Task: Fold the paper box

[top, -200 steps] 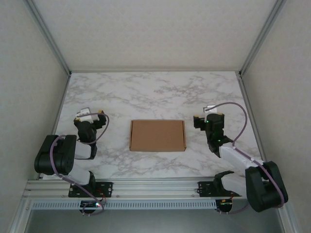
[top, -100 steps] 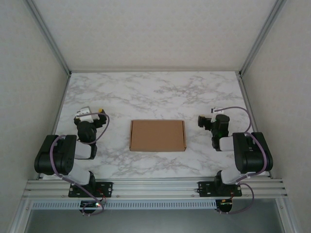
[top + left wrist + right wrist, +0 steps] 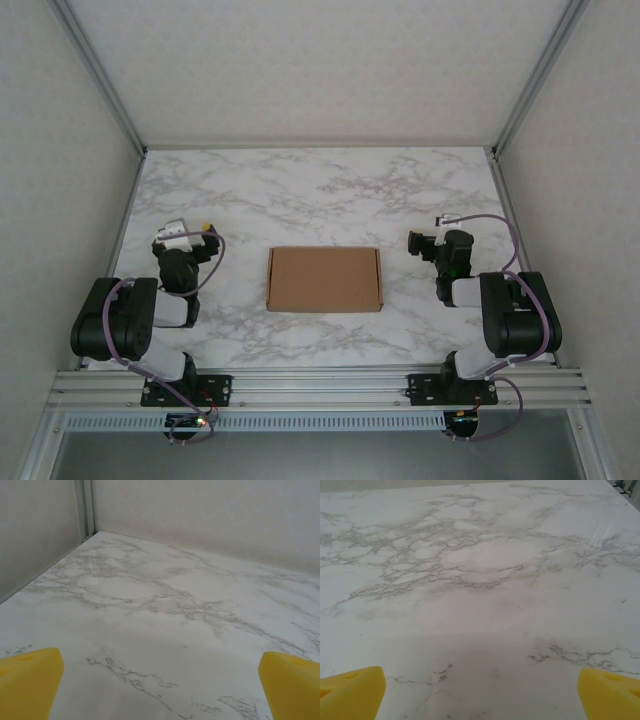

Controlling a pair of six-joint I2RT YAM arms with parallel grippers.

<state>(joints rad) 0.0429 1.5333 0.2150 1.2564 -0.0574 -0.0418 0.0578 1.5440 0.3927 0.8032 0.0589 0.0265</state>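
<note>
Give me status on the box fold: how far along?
Done, apparently: the paper box lies closed, a flat rectangle on the table with no flaps sticking out. In hand: nothing; the left tool and right tool stand open, apart from it on either side. Left: seemingly nothing, though tab locking can't be judged from above.
</note>
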